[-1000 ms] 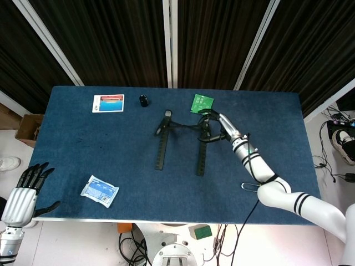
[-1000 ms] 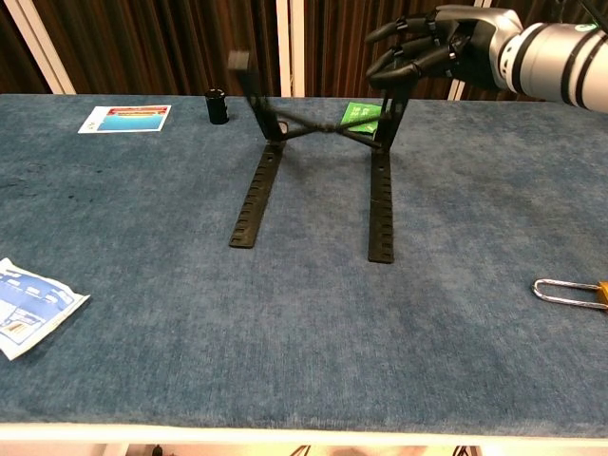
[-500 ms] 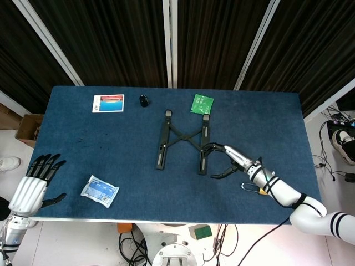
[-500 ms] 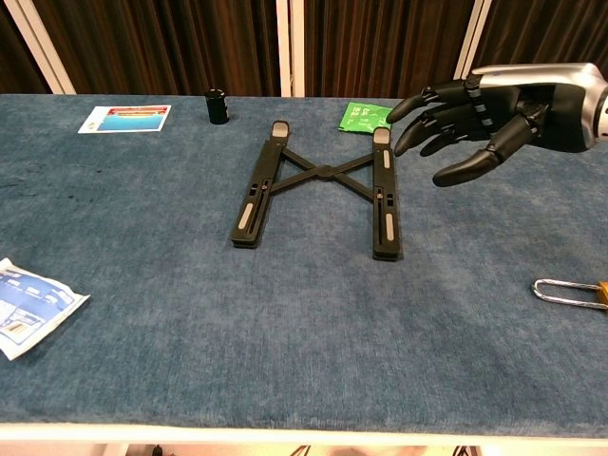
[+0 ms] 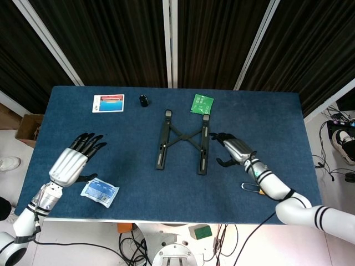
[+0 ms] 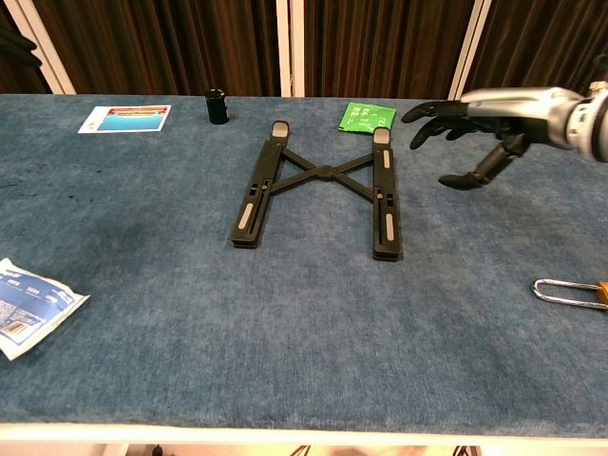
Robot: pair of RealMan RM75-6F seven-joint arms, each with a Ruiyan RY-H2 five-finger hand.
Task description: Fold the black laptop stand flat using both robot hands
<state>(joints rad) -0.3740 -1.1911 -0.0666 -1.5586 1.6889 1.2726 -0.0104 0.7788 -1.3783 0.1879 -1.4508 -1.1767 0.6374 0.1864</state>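
The black metal laptop stand with crossed braces (image 5: 182, 142) now lies flat on the blue felt-covered table (image 5: 277, 122), its raised legs, upright a second ago, dropped level with the two rails. It sits mid-table, just in front of the green square packet (image 5: 202, 103). The right hand (image 5: 234, 150) has let go and hovers just right of the right rail, fingers spread, holding nothing. The left hand (image 5: 71, 163) has risen over the table's left side beside the white and blue sachet (image 5: 100, 190), also released and empty. The up-down fold looks done; what may remain is pushing the rails together, which I judge needs both hands
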